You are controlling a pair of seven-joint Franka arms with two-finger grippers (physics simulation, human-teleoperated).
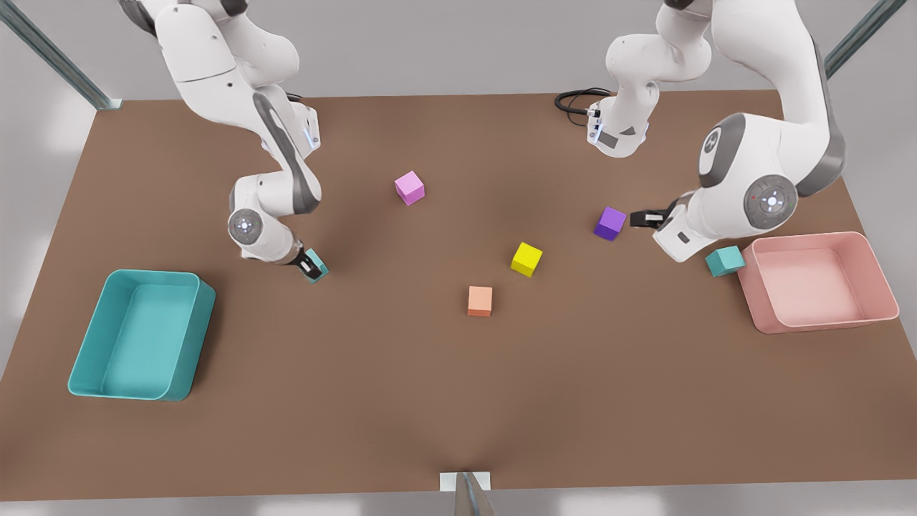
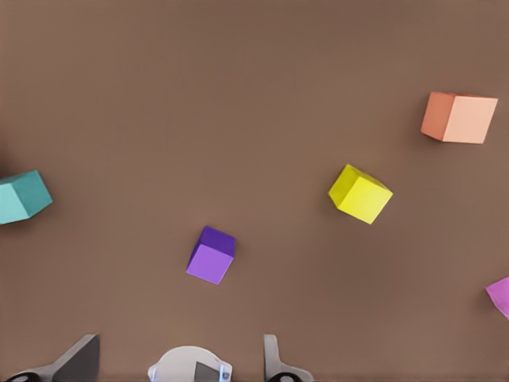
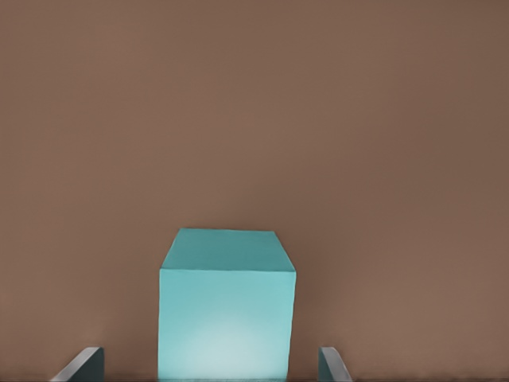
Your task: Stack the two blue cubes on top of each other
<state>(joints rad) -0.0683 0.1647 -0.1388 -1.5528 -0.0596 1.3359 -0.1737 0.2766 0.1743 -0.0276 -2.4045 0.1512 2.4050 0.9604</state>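
One blue cube (image 1: 319, 272) (image 3: 225, 314) rests on the table at the front view's left. My right gripper (image 1: 311, 264) (image 3: 208, 362) is down around it, open, with a finger on each side and a small gap to both faces. The other blue cube (image 1: 725, 261) (image 2: 21, 196) lies at the front view's right, beside the pink bin. My left gripper (image 1: 643, 218) (image 2: 179, 354) hovers open near the purple cube (image 1: 610, 223) (image 2: 211, 255), holding nothing.
A pink bin (image 1: 820, 315) stands at the front view's right and a teal bin (image 1: 86, 365) at its left. Yellow (image 1: 526, 259), orange (image 1: 480, 300) and pink (image 1: 409, 188) cubes lie mid-table. A black cable (image 1: 573, 100) trails at the far edge.
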